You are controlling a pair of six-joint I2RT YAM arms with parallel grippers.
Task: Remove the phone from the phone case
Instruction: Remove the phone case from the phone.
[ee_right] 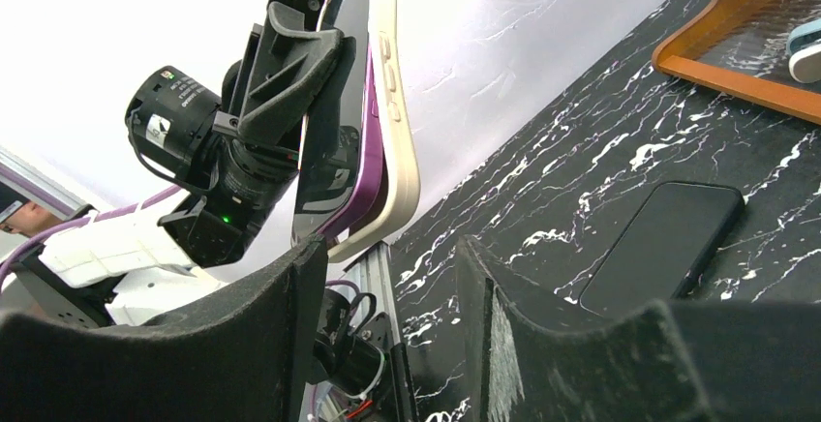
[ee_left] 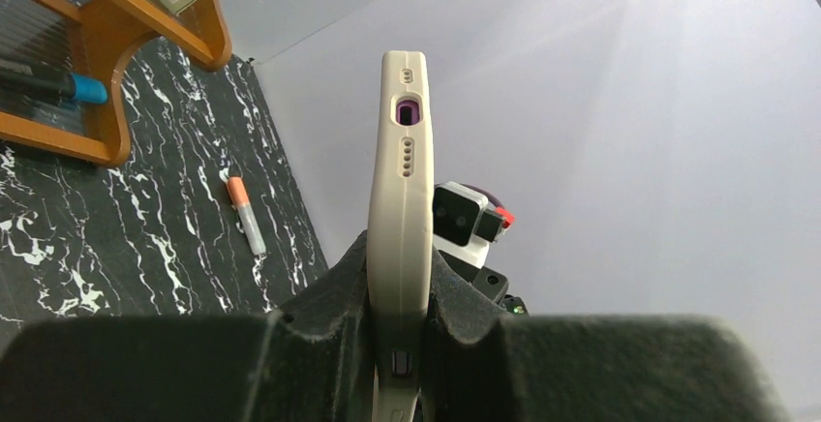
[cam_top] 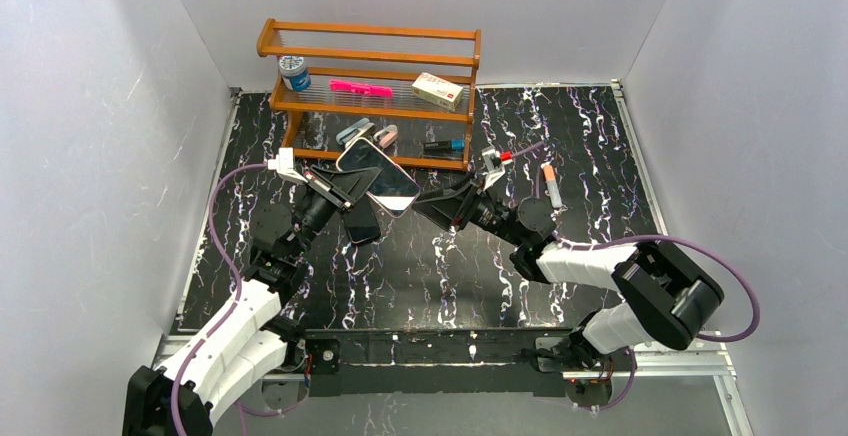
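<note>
My left gripper (cam_top: 350, 186) is shut on a phone in a beige case (cam_top: 380, 178) and holds it above the table, screen up. In the left wrist view the case (ee_left: 399, 180) stands edge-on between my clamped fingers (ee_left: 329, 306). In the right wrist view the phone's purple rim (ee_right: 373, 185) shows apart from the beige case (ee_right: 405, 151) at the lower corner. My right gripper (cam_top: 432, 206) is open and empty just right of the phone's near corner, jaws (ee_right: 387, 286) spread below that corner without touching it.
A second black phone (cam_top: 362, 224) lies flat on the marble table under the held one; it also shows in the right wrist view (ee_right: 663, 243). A wooden rack (cam_top: 370, 56) with small items stands at the back. An orange-capped marker (cam_top: 551, 184) lies to the right.
</note>
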